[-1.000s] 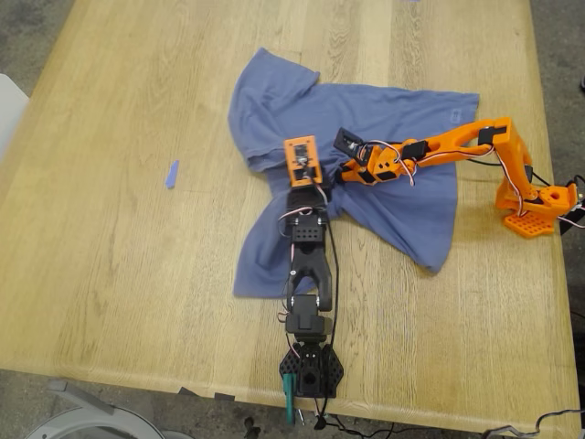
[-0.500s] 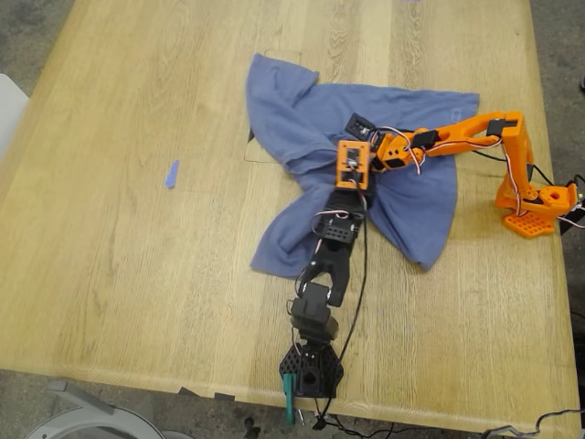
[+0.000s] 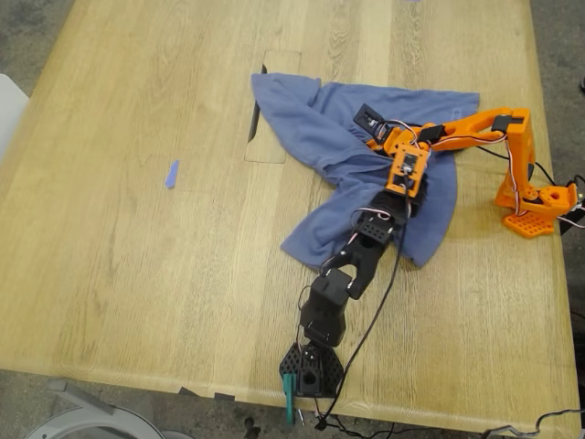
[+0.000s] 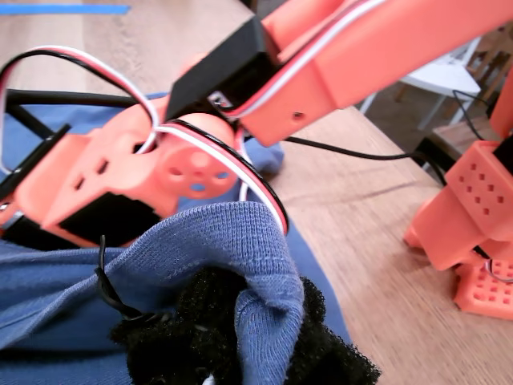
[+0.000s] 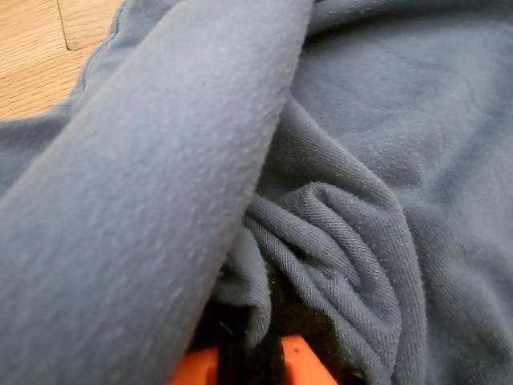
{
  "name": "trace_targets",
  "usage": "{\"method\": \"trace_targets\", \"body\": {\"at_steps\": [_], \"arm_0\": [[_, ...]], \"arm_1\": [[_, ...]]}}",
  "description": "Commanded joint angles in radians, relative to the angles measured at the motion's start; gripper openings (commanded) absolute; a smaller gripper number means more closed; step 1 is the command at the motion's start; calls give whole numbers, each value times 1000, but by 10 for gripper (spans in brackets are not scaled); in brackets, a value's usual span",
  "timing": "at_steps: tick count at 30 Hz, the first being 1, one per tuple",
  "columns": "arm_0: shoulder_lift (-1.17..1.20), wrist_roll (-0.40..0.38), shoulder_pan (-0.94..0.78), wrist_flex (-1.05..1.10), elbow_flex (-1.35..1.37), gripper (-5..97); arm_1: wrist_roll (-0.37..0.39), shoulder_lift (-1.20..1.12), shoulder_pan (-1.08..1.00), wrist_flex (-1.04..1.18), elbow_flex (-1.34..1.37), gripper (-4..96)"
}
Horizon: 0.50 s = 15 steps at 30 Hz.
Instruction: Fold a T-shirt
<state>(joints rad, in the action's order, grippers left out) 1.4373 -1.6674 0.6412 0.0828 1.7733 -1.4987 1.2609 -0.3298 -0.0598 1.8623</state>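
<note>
The periwinkle-blue T-shirt [image 3: 315,119] lies bunched on the wooden table, right of centre in the exterior view, pulled into a ridge with its lower part [image 3: 324,240] trailing toward the front. My first gripper [image 3: 403,189], on the black arm, is shut on a fold of the T-shirt [image 4: 256,265] between its black foam pads [image 4: 321,353]. My second gripper [image 3: 382,151], on the orange arm, sits right beside it, with a rumpled fold of the T-shirt [image 5: 337,233] pinched between its orange fingertips [image 5: 298,358]. The chest print is hidden.
A tiny blue scrap [image 3: 171,174] lies on the table toward the exterior view's left. A rectangular inset panel [image 3: 274,110] with a dark slot shows beside the shirt. The orange base [image 3: 535,206] stands at the exterior view's right, the black base [image 3: 311,370] at the front edge.
Both grippers have moved toward the exterior view's right, dragging the T-shirt with them. The shirt has bunched tighter and uncovered the inset panel in the table.
</note>
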Motion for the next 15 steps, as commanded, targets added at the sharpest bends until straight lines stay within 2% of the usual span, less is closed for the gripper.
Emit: {"method": "trace_targets", "body": {"at_steps": [1,6,15], "arm_0": [[2,-8,95,41,-160,31],[-137,-8,153,46,-291,32],[-471,-6,221,-37,-684,36]], "arm_1": [[6,69,-35,-17,5,-1],[8,87,-63,-20,26,-1],[9,137,-104,-32,97,-1]]}}
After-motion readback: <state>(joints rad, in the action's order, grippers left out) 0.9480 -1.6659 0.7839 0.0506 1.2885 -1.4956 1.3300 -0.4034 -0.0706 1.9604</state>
